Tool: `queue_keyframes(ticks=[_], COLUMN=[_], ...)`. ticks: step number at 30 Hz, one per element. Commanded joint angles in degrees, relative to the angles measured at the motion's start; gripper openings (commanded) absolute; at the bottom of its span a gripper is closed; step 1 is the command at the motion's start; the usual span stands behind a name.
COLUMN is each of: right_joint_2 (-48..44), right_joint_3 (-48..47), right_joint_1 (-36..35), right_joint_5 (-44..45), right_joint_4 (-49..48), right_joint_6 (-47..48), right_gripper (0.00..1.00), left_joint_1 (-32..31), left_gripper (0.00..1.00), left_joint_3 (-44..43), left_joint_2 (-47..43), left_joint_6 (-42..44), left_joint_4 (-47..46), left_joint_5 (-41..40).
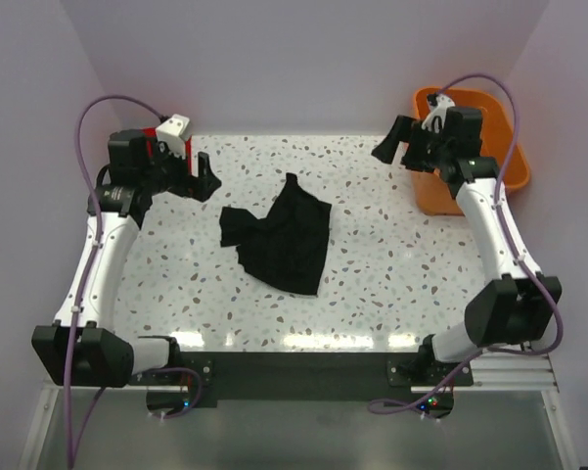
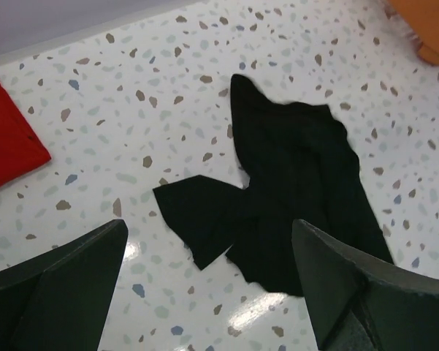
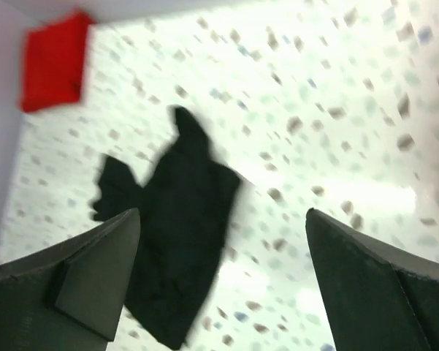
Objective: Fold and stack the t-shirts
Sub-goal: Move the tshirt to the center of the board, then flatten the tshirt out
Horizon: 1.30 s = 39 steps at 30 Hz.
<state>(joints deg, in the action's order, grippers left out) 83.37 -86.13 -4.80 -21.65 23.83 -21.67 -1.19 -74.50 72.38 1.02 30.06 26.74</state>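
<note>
Black t-shirt: there it is, a crumpled heap (image 1: 284, 240) in the middle of the table (image 1: 401, 274), bunched up and not yet folded.
Its long axis: runs from the far side toward the near edge. There's a narrow peak at the far end, the broad part lies nearest the arm bases, and one flap juts out to the left.
Red t-shirt: a small folded rectangle (image 2: 7, 139) over in the far left corner, well apart from the black one and mostly hidden behind the left arm in the top view.
Left gripper: (image 1: 208, 178) released, fingers spread wide with nothing between them, hovering to the far left of that flap.
Right gripper: (image 1: 391, 143) spread open too and empty, up at the far right beside the orange basket (image 1: 514, 176). Its wrist view is blurred.
Which way: from the left gripper the shirt lies to the right and a touch nearer the bases. From the right gripper it lies left and toward the near edge, with bare table between.
Nearer arm: the left, by my reading. The flap sits near it, while the right stands well apart.
Next move, as I judge it: the heap wants spreading flat first. The left flap is the left arm's natural grab, and the right must cross open table to reach the opposite edge.
Stage: early, with one shirt folded, one to go and no stack yet.
</note>
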Motion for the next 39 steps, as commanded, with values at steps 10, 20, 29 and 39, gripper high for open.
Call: queue_keyframes(ticks=[10,20,29,39], right_joint_2=[8.4,22.3,28.9,33.9], right_joint_3=[9.0,11.2,12.6,11.6], right_joint_1=[-11.2,-18.3,-19.9,-20.7], right_joint_5=[-0.8,2.0,1.3,0.6], right_joint_4=[20.9,18.4,14.0,10.5], right_joint_6=[27.3,23.3,18.8,18.6], right_gripper=[0.86,0.83,0.77,0.31], left_joint_1=[0.2,-5.6,-9.8,-10.6], left_gripper=[0.71,0.73,0.71,0.28], left_joint_3=[4.0,3.6,2.1,3.7], left_joint_2=[15.1,29.5,35.9,38.8], left_joint_6=[25.4,19.7,19.4,19.5], left_joint_4=[10.5,-0.2,-6.3,-5.7], left_joint_5=[-2.3,-10.8,-19.0,-23.1])
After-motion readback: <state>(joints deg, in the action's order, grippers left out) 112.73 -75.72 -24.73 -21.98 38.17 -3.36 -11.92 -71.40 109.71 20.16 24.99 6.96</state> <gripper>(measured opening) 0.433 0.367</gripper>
